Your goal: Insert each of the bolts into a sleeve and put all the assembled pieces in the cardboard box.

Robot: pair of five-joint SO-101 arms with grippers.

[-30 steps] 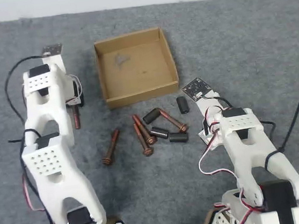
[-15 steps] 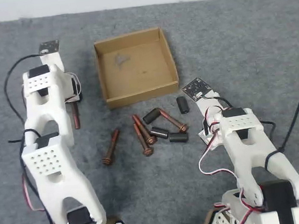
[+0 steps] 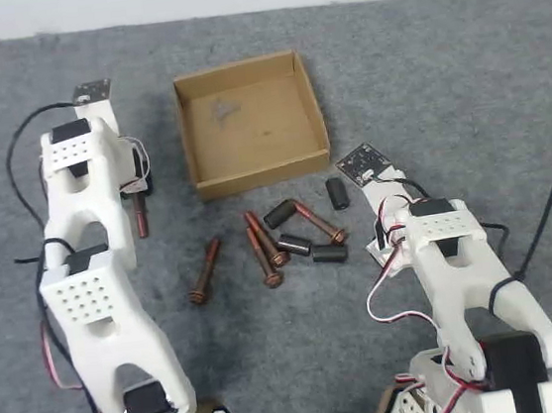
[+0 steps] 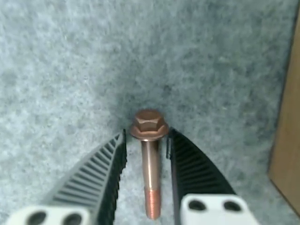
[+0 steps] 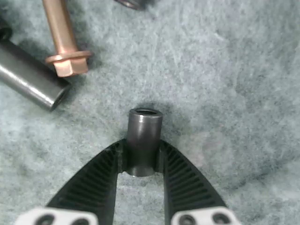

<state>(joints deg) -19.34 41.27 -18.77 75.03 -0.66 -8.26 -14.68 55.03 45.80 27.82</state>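
While the left claw (image 4: 146, 133) straddles the bolt (image 4: 150, 173) near its head and the right claw (image 5: 142, 143) clamps a sleeve (image 5: 145, 125), bolt swing could jam insertion.

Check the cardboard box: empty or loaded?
Empty. The cardboard box shows a bare bottom; bolts and sleeves lie outside on the carpet.

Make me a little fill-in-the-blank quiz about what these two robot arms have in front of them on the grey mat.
1. The cardboard box is ____.
2. The right gripper is shut on a dark ____.
3. The left gripper is at a copper-coloured ____.
4. Besides that one, ____ more bolts lie on the grey mat.

Missing words: empty; sleeve; bolt; four.
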